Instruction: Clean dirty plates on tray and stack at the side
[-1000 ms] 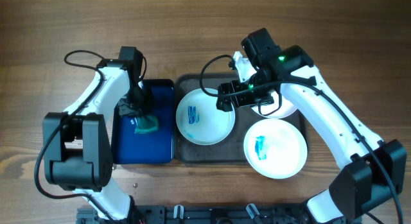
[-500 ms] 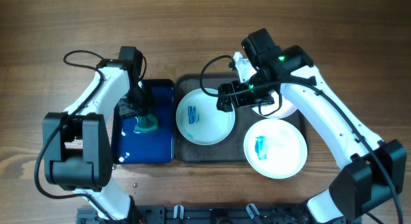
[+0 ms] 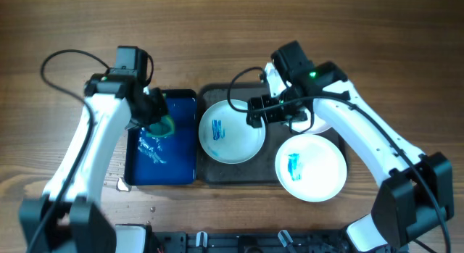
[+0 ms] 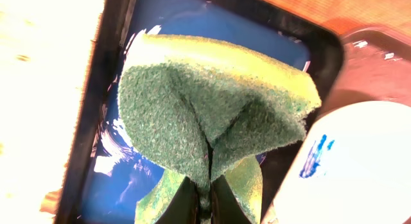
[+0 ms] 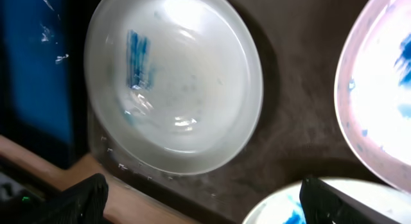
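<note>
Three white plates lie on the dark tray. The left plate has a blue smear, and so does the front right plate. My right arm hides most of the back right plate. My left gripper is shut on a folded green sponge, held just above the blue tray. In the left wrist view the sponge fills the middle, pinched between the fingers. My right gripper hangs open over the dark tray between the plates, touching none. Its view shows the smeared left plate.
Wet white streaks mark the blue tray's floor. Bare wooden table lies all around both trays. A black cable loops from the right arm over the dark tray's back edge.
My left arm has lifted the sponge off the blue tray's floor. The right gripper has hardly moved.
</note>
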Motion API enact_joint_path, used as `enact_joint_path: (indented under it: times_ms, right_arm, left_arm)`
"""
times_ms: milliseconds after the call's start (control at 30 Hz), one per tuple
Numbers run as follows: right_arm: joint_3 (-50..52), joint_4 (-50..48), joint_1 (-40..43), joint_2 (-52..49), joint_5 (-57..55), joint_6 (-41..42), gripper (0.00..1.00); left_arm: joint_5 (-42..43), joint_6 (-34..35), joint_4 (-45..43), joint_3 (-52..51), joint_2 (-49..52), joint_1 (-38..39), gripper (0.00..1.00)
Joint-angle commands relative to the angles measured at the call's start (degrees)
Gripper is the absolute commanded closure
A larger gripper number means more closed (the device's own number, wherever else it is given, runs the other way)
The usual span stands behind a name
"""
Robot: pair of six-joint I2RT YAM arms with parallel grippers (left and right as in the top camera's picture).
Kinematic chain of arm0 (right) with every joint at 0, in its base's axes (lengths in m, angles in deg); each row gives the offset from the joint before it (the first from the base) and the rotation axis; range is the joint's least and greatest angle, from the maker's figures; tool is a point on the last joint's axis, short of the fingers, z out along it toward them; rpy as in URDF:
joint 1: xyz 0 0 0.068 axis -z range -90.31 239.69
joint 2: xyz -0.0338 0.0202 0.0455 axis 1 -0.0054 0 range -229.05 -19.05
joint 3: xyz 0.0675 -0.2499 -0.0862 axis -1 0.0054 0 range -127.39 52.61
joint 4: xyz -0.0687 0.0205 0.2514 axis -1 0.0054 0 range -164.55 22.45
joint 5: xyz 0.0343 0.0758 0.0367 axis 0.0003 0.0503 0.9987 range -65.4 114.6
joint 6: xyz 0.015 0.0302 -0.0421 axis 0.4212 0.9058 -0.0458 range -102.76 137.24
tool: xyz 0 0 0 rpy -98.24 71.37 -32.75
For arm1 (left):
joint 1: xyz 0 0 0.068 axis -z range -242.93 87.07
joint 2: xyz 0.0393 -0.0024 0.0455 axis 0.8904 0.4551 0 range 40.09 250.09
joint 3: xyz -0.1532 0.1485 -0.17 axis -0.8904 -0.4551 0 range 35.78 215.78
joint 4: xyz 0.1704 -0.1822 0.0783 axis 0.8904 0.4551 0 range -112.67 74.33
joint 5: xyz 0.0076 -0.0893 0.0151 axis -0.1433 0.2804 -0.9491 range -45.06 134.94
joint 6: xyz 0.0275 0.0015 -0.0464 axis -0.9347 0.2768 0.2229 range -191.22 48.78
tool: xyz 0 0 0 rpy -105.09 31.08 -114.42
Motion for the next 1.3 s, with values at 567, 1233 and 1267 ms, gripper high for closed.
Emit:
enact_joint_path:
  times_ms: [567,1233,1267]
  right_arm:
    - [23.04,-31.82,0.13,-4.83,-0.09,14.73,0.68]
    - [23.04,-32.20,0.13,-4.83,1.01,15.96,0.96]
    - [23.04,-32.15,0.13,-4.83,0.98,15.65,0.96]
  left_arm:
    - [-7.87,1.81,3.93,0.04,-4.52,-0.15,0.96]
    - [-8.35,0.31,-0.20,-0.17,0.39,6.54,0.96]
    - [-14.29,3.04,-0.13,-0.17,1.09,7.26,0.96]
